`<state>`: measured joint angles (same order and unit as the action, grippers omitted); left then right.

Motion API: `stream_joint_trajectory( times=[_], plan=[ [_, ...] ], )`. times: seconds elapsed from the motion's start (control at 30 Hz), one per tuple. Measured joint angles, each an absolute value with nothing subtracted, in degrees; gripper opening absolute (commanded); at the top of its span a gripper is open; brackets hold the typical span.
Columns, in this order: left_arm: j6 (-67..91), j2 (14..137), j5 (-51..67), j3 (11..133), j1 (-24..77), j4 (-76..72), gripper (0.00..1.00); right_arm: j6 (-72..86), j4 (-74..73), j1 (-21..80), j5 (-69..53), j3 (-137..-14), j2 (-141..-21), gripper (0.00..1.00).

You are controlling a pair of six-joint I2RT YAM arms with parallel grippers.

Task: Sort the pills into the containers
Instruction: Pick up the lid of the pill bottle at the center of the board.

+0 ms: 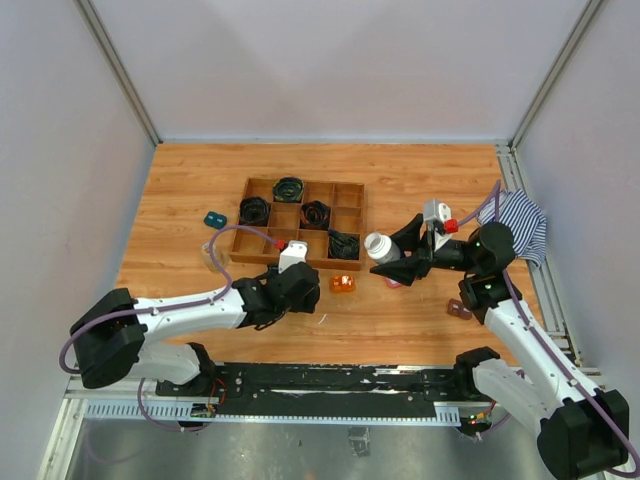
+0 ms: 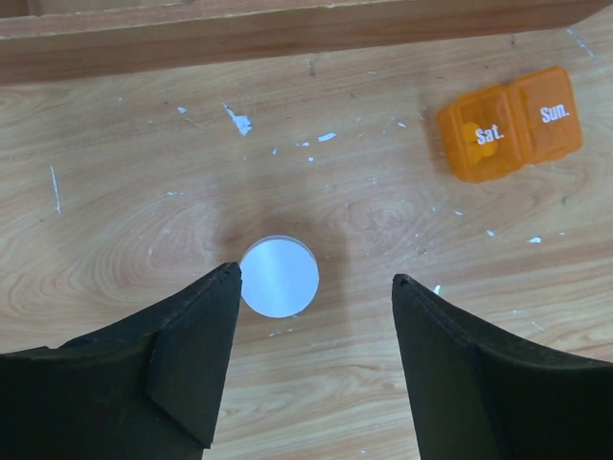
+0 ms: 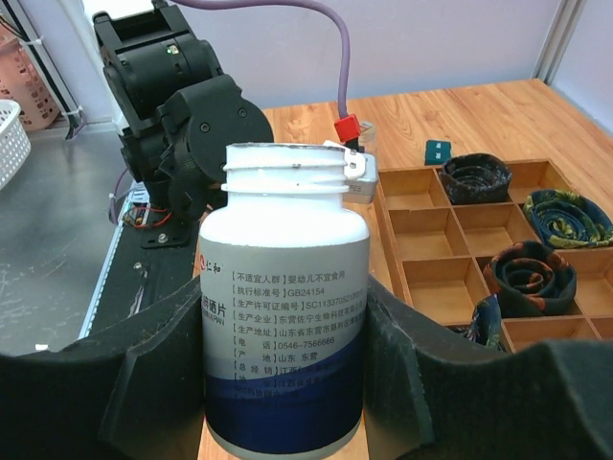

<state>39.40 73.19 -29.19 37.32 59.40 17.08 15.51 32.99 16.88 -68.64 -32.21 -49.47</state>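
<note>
**A:** Where is the left gripper [image 2: 314, 277]?

**B:** Low and left of centre in the overhead view, pointing down at the table [image 1: 420, 180]. Its jaws stand apart and grasp nothing. A white round disc [image 2: 278, 276] lies flat on the wood between them. It is just beside the finger [image 2: 187, 350] on the left of the wrist frame, with a clear gap to the other one.

**A:** What's around it?

**B:** The wooden tray [image 1: 348, 197] sits just above, at centre frame, with dark coils in several compartments. Up and to the right of the disc lies an orange pill box [image 2: 510, 125] marked "Sat." and "Sun.", apart from it.

**A:** And the bottle?

**B:** Right of centre overhead. The white bottle [image 3: 284, 240] has a printed label and a blue band at its base. The right gripper [image 3: 284, 335] clamps it across the body, a finger on each side. Its threaded neck shows.

**A:** Far right?

**B:** A striped cloth [image 1: 522, 222] at the table's right edge.
</note>
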Motion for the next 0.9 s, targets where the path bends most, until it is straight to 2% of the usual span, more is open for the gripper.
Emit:
stream_joint_trajectory(
  times=[0.5,0.67,0.9],
  plan=[
    [36.3,80.1,-25.4,37.2,55.2,16.5,0.68,12.4,29.6,16.9,-69.5,-32.4,-49.5,0.01],
    [36.2,80.7,-24.0,37.2,55.2,16.1,0.61,12.1,29.4,16.9,-69.5,-32.4,-49.6,0.01],
    [36.2,81.1,-23.2,37.2,55.2,15.9,0.59,12.0,29.1,16.9,-69.5,-32.4,-49.6,0.01]
  ],
)
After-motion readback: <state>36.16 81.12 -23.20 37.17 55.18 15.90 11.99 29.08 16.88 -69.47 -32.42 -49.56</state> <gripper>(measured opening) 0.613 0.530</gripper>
